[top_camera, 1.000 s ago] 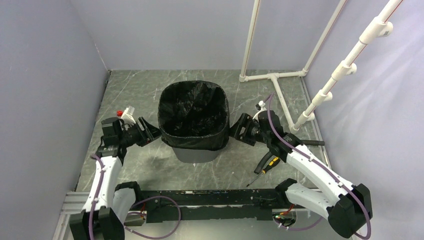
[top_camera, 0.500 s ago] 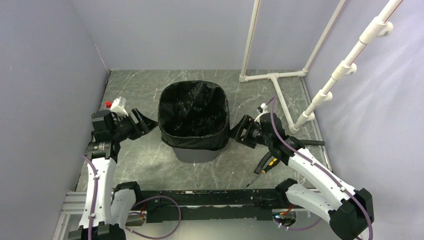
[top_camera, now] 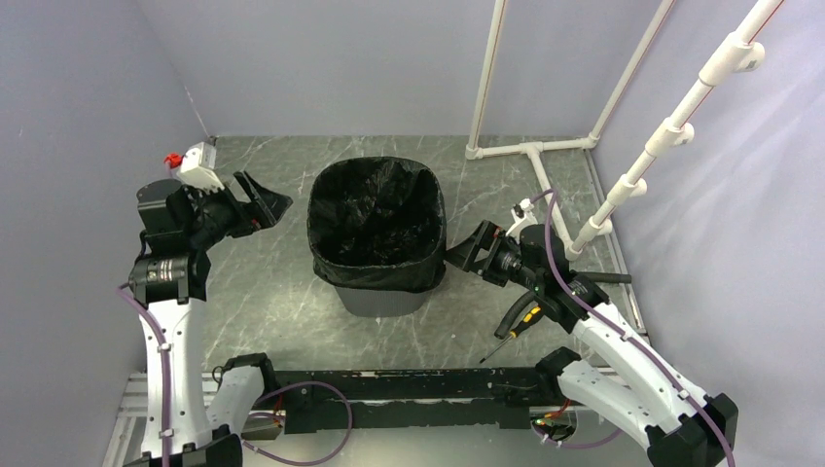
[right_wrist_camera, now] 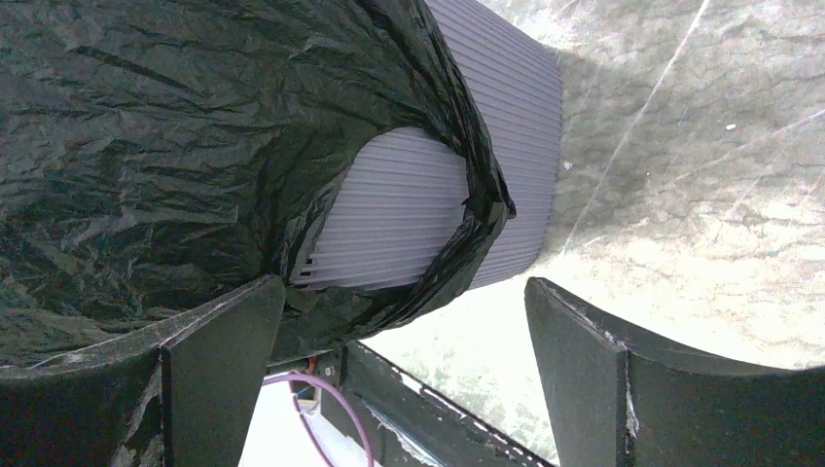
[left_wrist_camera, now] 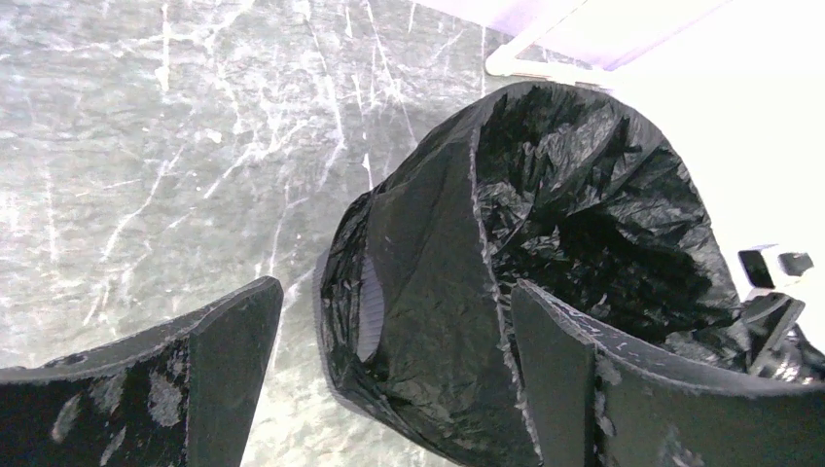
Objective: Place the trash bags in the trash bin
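Top external view: we judge the trash bag [top_camera: 377, 219] lining the trash bin [top_camera: 381, 300] light, flimsy, slippery, best pinched at its rim; both jaws gape empty.

Black bag [top_camera: 377, 209]; bin [top_camera: 381, 302] apparently ribbed grey

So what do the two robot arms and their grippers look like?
The left arm and right arm have white shells on the links, with black joint housings. A thin purple cable runs along each. The left gripper and right gripper carry broad, flat matte black fingers, scuffed pale in places. A white block with a red tip sits on the left wrist.
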